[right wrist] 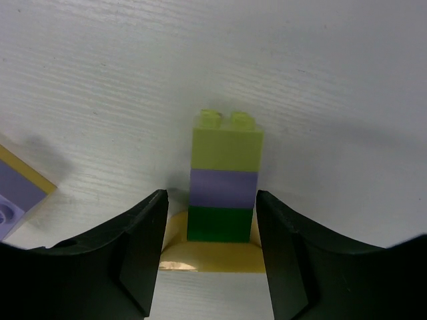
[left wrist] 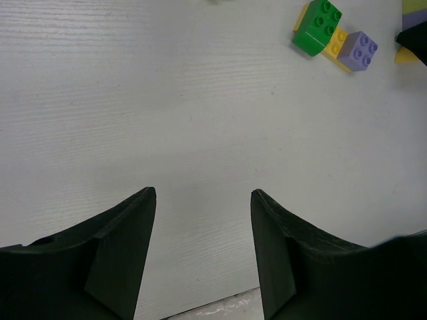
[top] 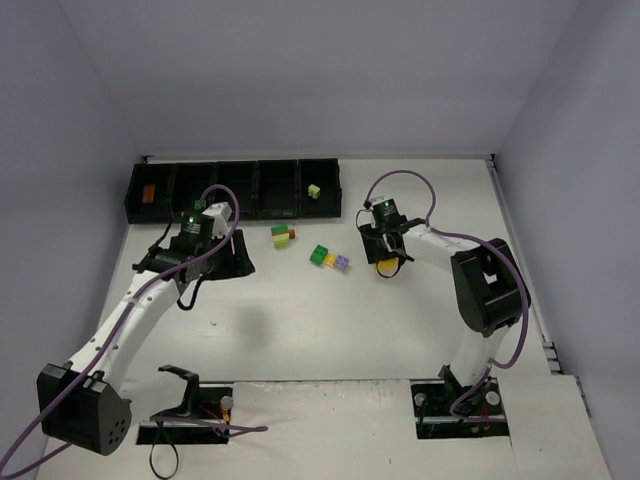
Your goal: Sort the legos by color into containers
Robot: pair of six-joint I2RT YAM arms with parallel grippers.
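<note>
The right hand point(right wrist: 212, 197) sits low on the counter point(top: 330, 320), spread open around a column point(right wrist: 224, 180) of stacked legos. The column is lime at the far end, lilac in the middle and dark green nearest the wrist, with a yellow piece point(right wrist: 210, 257) under the green end. The fingers point(right wrist: 143, 253) flank the base of the column without clamping it. A strip of counter shows on one side (on the other the finger's edge lines up with the green layer, and I cannot tell whether it touches).

The left hand point(left wrist: 203, 193) is also released, its two fingers apart over bare counter and holding nothing. Farther off in its wrist view, a green brick point(left wrist: 317, 27), a yellow brick point(left wrist: 335, 44) and a lilac brick point(left wrist: 357, 51) lie touching in a cluster.

In the top view that cluster lies between the two hands. A second clump point(top: 282, 235) of green, yellow and orange lies just in front of the containers point(top: 275, 163). These are a row of five black bins along the far left of the counter. An orange brick point(top: 147, 193) lies in the leftmost bin and a lime brick point(top: 313, 190) in the rightmost.
</note>
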